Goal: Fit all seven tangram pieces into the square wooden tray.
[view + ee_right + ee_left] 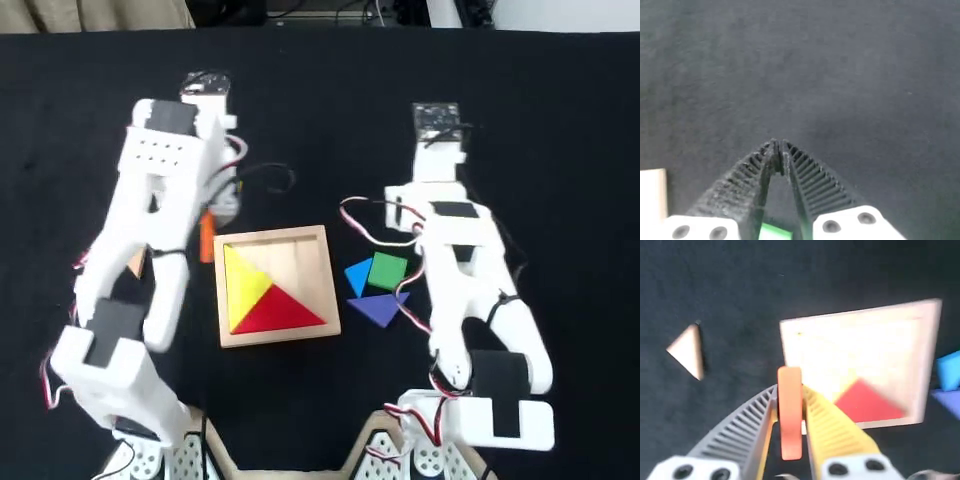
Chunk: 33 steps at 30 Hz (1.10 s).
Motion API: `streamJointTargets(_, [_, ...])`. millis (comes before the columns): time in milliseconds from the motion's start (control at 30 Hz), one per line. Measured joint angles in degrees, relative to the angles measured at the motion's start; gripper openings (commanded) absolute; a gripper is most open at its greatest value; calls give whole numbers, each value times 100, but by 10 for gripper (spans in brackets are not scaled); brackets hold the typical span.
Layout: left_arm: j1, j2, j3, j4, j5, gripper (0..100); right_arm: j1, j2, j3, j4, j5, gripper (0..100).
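Tray [300, 258] sits mid-table on the black cloth [330, 110]: square, pale wood, raised rim all round. I see two flat triangles seated in it. The yellow triangle [243, 280] is against the rim nearest the left arm [150, 230], and the red triangle [282, 311] runs along the rim nearest the arm bases. The two meet on a diagonal seam. The far part and the part toward the right arm [465, 290] are bare wood, so that's the open room inside. Left gripper [790, 386] is clamped on the orange piece [790, 425], held edge-on between one grey and one yellow ribbed finger. I can't tell the piece's outline, just a smooth flat slab with a rounded end. In the high view it hangs just outside the tray's far corner on the left-arm side, close to the rim. Tan triangle [687, 352] lies alone on the cloth under the left arm, well apart from the tray. Right gripper [778, 150] is closed on nothing, its dark ribbed fingers meeting at the tips over bare cloth. Blue piece [357, 277], green square [388, 270] and purple triangle [378, 311] bunch together just beside the tray's opposite rim, tight against the right arm, with a narrow strip of cloth between them and the wood. Far side of the table is open cloth.
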Motion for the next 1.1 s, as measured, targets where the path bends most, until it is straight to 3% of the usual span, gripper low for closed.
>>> streamJointTargets(233, [1196,-774,70,-18,1908,32,343,0,0,-290,0,12])
streamJointTargets(333, [1705,-958,571,-563,2312,33,343,0,0,-325,0,12])
streamJointTargets(600, [2180,-967,2778,-3130,2734,30,343,0,0,-422,0,12])
streamJointTargets(733, [2233,-967,3534,-4018,2778,29,343,0,0,-527,0,12])
streamJointTargets(867, [2251,-967,3895,-4510,3191,29,519,0,0,-527,0,12])
streamJointTargets(1100, [2549,-967,4000,-4624,3473,29,527,0,0,-527,0,12])
